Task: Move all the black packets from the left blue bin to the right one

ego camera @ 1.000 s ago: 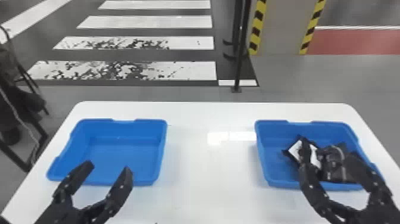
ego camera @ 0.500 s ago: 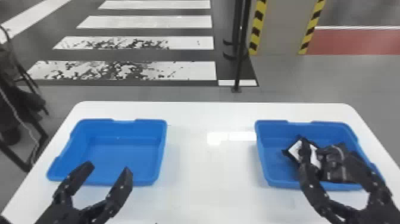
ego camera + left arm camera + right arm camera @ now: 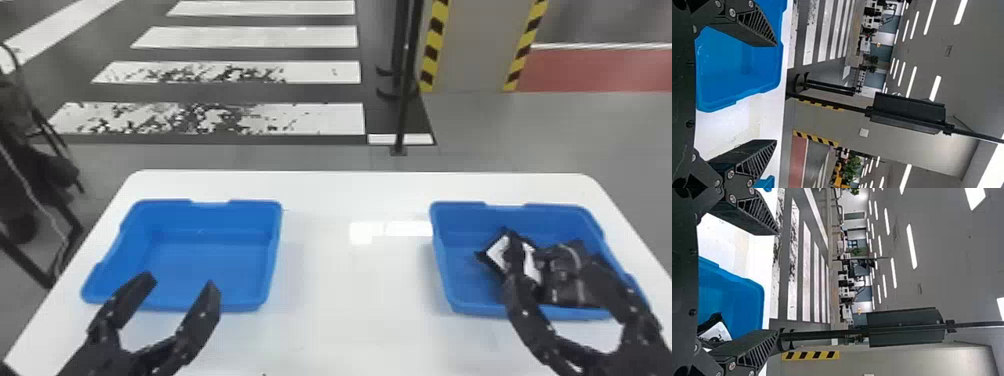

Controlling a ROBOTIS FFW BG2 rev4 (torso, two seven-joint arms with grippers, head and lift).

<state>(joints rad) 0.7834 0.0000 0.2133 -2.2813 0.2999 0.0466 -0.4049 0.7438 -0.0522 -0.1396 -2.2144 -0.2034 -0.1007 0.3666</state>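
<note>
In the head view, my left gripper (image 3: 180,291) stands open over the near edge of the left blue bin (image 3: 200,257), whose floor is bare. My right gripper (image 3: 555,280) is open above the right blue bin (image 3: 462,280). Several black packets (image 3: 565,280) lie in that bin, partly hidden behind the right fingers; one has a white label (image 3: 497,251). In the left wrist view, my left gripper (image 3: 775,93) has nothing between its fingers, with the left bin (image 3: 738,74) beyond. The right wrist view has my right gripper (image 3: 777,281) open, near a packet (image 3: 715,331) in the right bin (image 3: 730,299).
Both bins rest on a white table (image 3: 350,280), with a wide stretch of tabletop between them. Behind the table stands a thin black post (image 3: 406,85) on the floor. Dark equipment (image 3: 30,165) is off the table's left side.
</note>
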